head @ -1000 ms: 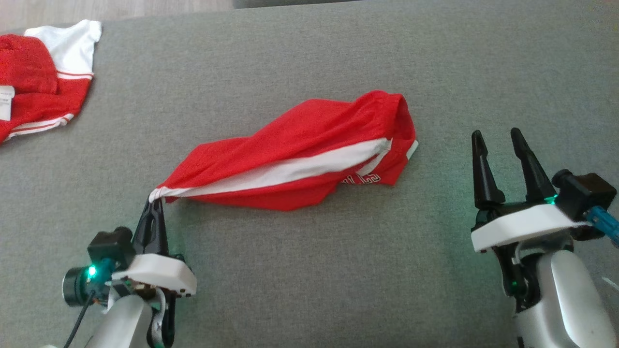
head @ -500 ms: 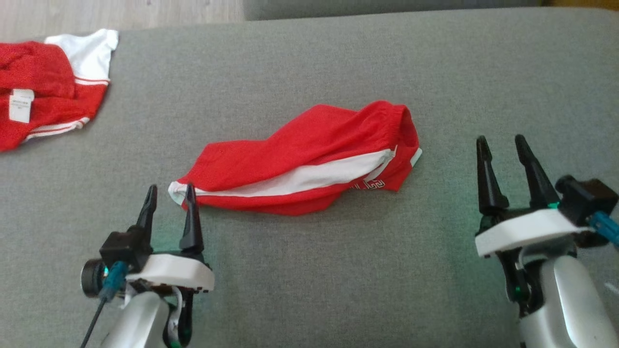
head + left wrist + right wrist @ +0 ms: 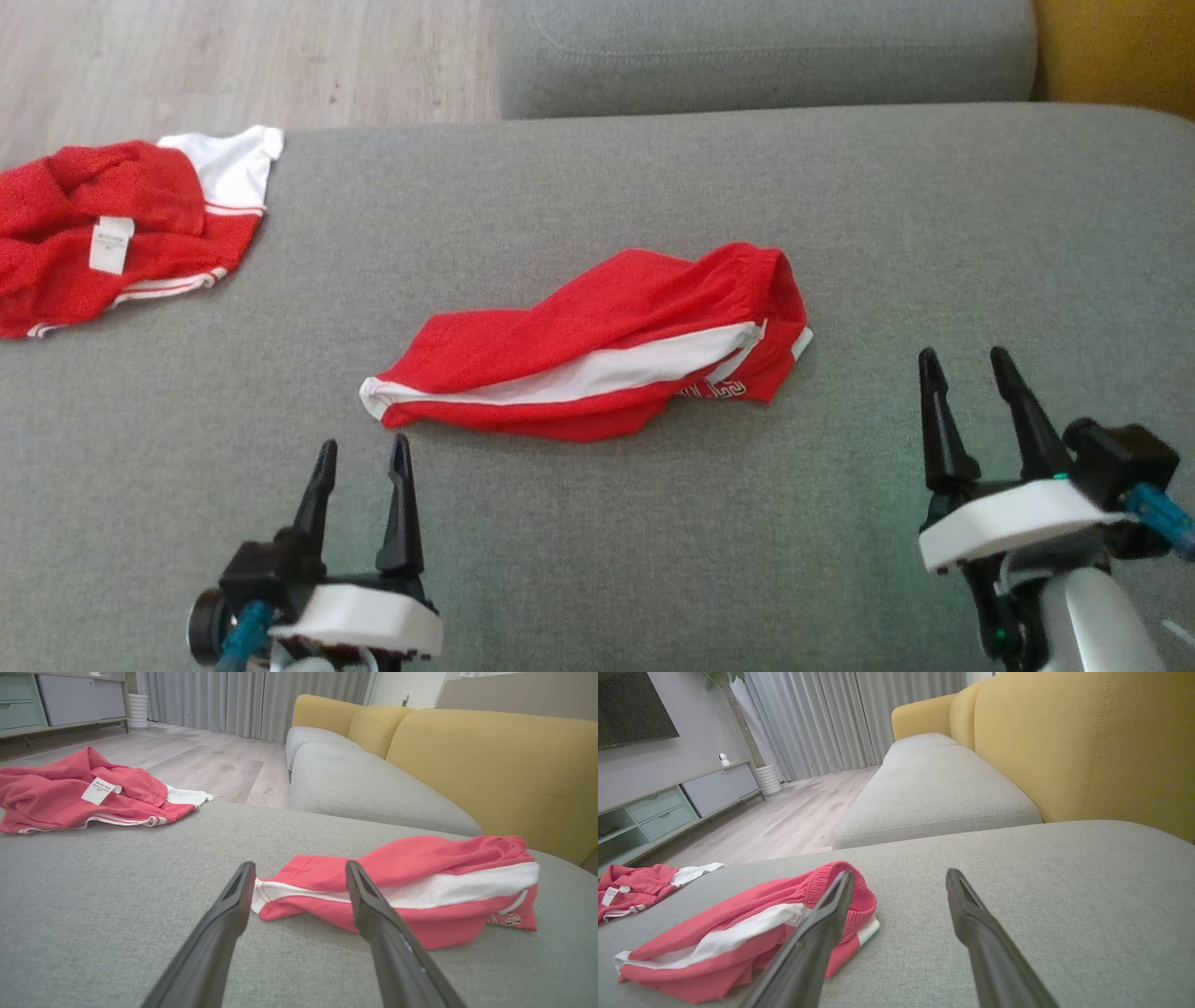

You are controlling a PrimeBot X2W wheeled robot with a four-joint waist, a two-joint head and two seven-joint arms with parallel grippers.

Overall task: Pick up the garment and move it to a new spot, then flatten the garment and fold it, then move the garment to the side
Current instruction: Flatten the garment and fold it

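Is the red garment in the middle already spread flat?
No, not flat: the red garment lies twisted and bunched on the grey cushion.

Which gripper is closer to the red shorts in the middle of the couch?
Left. The left gripper sits just short of the white-hemmed leg end of the shorts; the right gripper stands farther off, beside their waistband end.

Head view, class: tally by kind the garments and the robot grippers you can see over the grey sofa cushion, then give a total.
Red-and-white fabric garments: 2 (red garment with a white stripe, in the middle; crumpled red garment with a white label, far left)
Black two-finger grippers: 2 (left gripper; right gripper)
Total: 4
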